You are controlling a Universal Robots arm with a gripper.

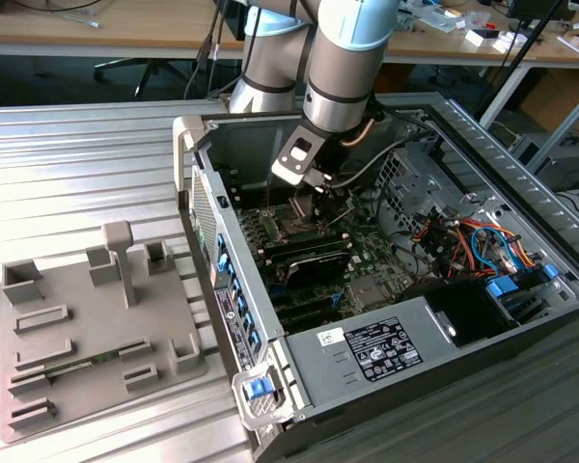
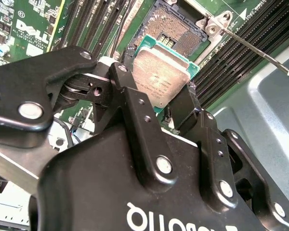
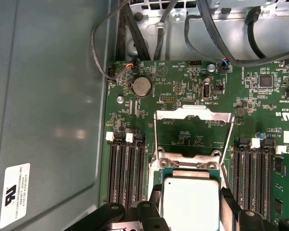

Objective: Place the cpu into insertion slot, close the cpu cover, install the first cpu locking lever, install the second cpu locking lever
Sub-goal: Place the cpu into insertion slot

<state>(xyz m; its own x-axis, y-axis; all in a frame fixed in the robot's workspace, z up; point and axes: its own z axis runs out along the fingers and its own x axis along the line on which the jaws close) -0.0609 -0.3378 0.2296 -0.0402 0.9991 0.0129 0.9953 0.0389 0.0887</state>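
**Chip pinched over the open socket**

A ribbed grey metal table point(image 1: 77, 164) carries an open black-and-grey computer case point(image 1: 205, 212) lying on its side. On the exterior view's left, just beside the case, sits a flat grey fixture plate point(image 1: 87, 318) with raised blocks. The silver-and-blue robot arm point(image 1: 347, 58) reaches down into the case, and its black gripper point(image 1: 314, 198) hangs low over the green motherboard point(image 1: 367, 256).

In the first wrist view the board point(image 3: 183, 86) has banks of black memory slots point(image 3: 125, 168) on either side of the socket area, and dark cables point(image 3: 135, 38) loop along its edge. The cpu cover point(image 3: 192, 114), a thin silvery square metal frame, is swung back open, with green board visible through its empty middle.

In the second wrist view the gripper point(image 2: 156, 91) is pressed in on the cpu point(image 2: 161, 79), a small flat square chip with its silvery metal top facing the camera. One black finger point(image 2: 130, 96) bears on each of two opposite edges. The chip sits over the near edge of the insertion slot point(image 2: 176, 29), whose tan field of contacts lies uncovered just beyond it. Whether the chip touches the slot cannot be told. A thin metal locking lever point(image 2: 255, 48) juts out from a silvery bracket at the slot's corner.

A round silver coin battery point(image 3: 141, 86) sits on the board beyond the cover.
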